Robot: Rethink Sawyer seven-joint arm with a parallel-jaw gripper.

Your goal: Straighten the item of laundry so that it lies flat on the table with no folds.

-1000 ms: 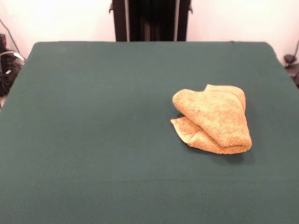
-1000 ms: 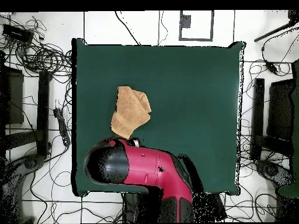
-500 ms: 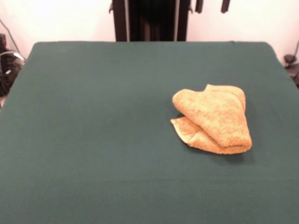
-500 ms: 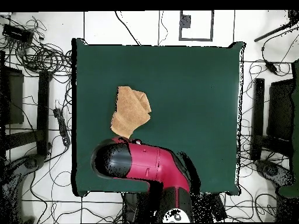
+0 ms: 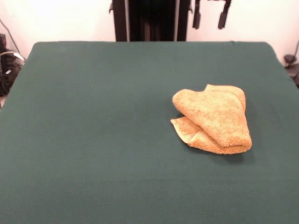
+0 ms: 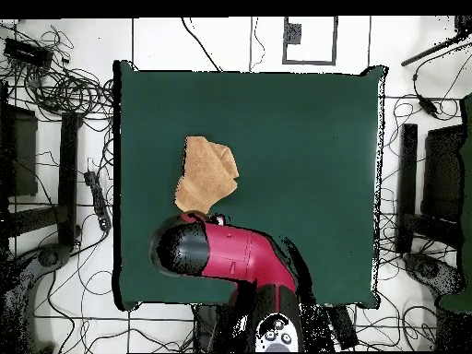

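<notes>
One towel point(image 5: 212, 119) is all we have to deal with, and it sits bundled on the table point(image 5: 93, 140) — right of centre in the front view, roughly midway between the near and far edges. It is plainly not flat: a thick upper layer is rolled diagonally over a lower one, and a hemmed corner sticks out at the lower left of the heap.

Our gripper point(image 5: 210, 19) hangs at the top edge of the front view, two dark fingers point(image 5: 223, 20) pointing down with a clear gap between them, so we read it as parted and holding nothing. It is high above the far part of the table, well apart from the cloth. In the overhead view the red arm point(image 6: 235, 258) lies just beside the towel's nearest end, covering the gripper itself.

We judge this to be the approach step, with no unfolding done yet. Next we would need to bring the fingers down onto an edge of the top layer only — probably the rolled fold or a free corner — pinch it, and draw it away from the heap so the layers peel apart.
</notes>
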